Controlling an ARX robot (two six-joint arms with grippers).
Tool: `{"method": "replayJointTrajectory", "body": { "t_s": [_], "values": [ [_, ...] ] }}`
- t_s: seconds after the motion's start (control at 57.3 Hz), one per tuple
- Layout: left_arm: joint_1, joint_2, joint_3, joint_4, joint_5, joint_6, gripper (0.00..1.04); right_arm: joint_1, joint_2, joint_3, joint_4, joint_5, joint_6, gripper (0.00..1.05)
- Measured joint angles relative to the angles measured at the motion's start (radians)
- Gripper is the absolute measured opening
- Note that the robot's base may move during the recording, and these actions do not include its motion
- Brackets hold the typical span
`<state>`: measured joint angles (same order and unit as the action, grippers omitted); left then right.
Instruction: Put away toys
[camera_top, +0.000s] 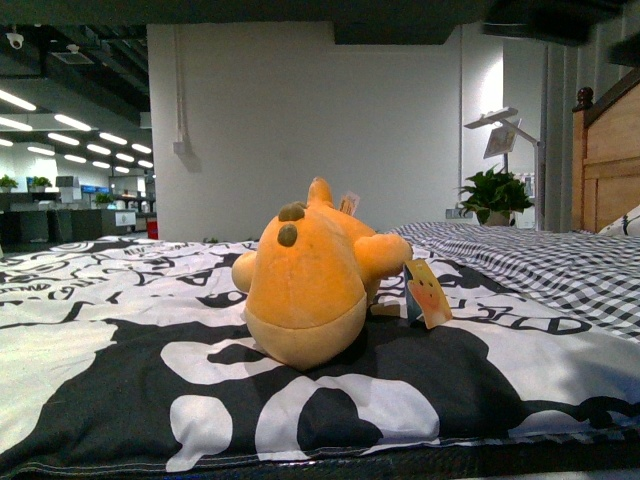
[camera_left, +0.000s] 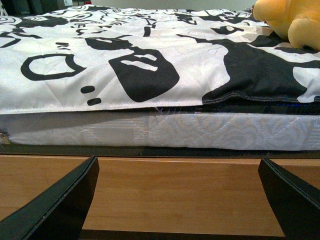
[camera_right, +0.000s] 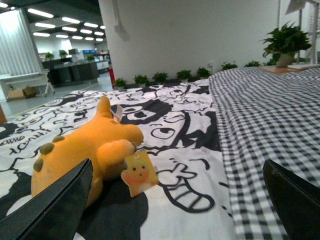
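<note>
An orange-yellow plush toy (camera_top: 305, 285) lies on the black-and-white patterned bedspread (camera_top: 120, 340), with brown spots on its back and a card tag (camera_top: 428, 293) at its side. Part of an arm shows, blurred, at the top right of the front view. In the right wrist view the toy (camera_right: 80, 152) and its tag (camera_right: 139, 173) lie just ahead of my right gripper (camera_right: 177, 200), which is open and empty above the bed. My left gripper (camera_left: 177, 195) is open and empty, low in front of the wooden bed frame (camera_left: 175, 195); the toy (camera_left: 290, 20) sits at the far corner of that view.
A checked sheet (camera_top: 540, 265) covers the bed's right part, with a wooden headboard (camera_top: 605, 160) beyond. The white mattress edge (camera_left: 160, 131) sits below the bedspread. A potted plant (camera_top: 493, 195) and a lamp (camera_top: 505, 135) stand behind the bed.
</note>
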<state>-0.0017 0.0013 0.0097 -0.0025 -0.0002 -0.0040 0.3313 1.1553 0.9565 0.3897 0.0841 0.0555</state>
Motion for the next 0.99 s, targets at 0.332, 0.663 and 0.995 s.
{"method": "replayJointTrajectory", "body": {
  "t_s": [0.332, 0.663, 0.995],
  "values": [
    [0.000, 0.000, 0.000, 0.000, 0.000, 0.000, 0.99, 0.324, 0.384, 0.373, -0.108, 0.235, -0.145, 1.04],
    [0.000, 0.000, 0.000, 0.000, 0.000, 0.000, 0.99, 0.332, 0.626, 0.537, -0.143, 0.380, -0.166, 1.04],
    [0.000, 0.000, 0.000, 0.000, 0.000, 0.000, 0.99, 0.318, 0.718, 0.570, -0.163, 0.417, -0.159, 1.04]
  ]
}}
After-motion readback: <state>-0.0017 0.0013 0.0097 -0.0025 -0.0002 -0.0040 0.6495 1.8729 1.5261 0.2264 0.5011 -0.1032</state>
